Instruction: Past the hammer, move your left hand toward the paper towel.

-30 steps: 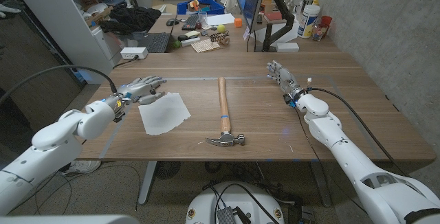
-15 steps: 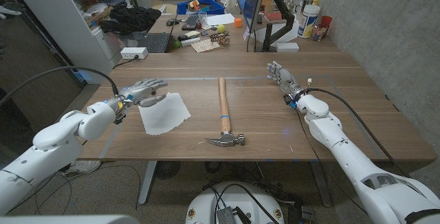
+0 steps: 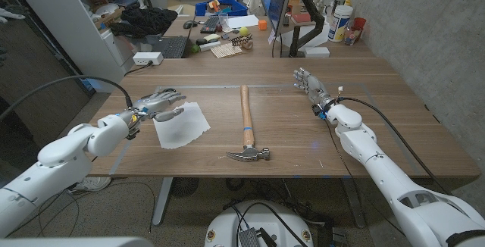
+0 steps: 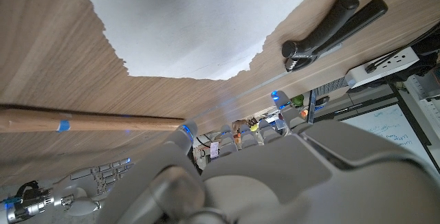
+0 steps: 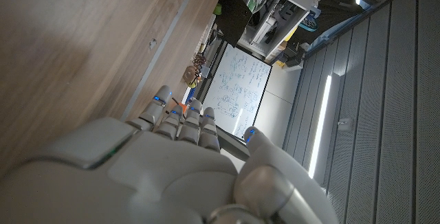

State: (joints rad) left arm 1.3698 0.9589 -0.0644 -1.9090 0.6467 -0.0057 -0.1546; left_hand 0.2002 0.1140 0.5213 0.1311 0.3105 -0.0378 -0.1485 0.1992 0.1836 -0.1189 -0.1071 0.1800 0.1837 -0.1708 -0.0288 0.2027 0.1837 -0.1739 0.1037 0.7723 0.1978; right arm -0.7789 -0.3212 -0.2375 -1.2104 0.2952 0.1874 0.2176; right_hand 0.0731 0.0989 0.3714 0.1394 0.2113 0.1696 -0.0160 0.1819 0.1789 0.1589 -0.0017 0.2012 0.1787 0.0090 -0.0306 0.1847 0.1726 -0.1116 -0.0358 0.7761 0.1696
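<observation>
the wooden table [image 3: 394, 126] carries everything here, and the hammer [image 3: 246, 126] near its middle serves as the landmark: wooden handle running away from the robot, a blue band partway along it, dark metal head at the near end, lying flat.

to the left of the hammer, well apart from it, lies the paper towel [image 3: 180, 124], a white sheet spread flat on the wood with a ragged edge. in the left wrist view the towel [image 4: 199, 25] shows beside the hammer's handle [image 4: 89, 122].

the left hand [image 3: 161, 102] is on the far side of the towel from the hammer, at the towel's far left corner, fingers apart and stretched toward the hammer, holding nothing; the fingertips do not touch the sheet.

the right hand [image 3: 311, 84] is to the right of the hammer, well apart from it, near the level of the handle's far end, fingers extended and a little spread, nothing in it. the right wrist view shows the back of that hand [image 5: 172, 176] over bare wood.
</observation>
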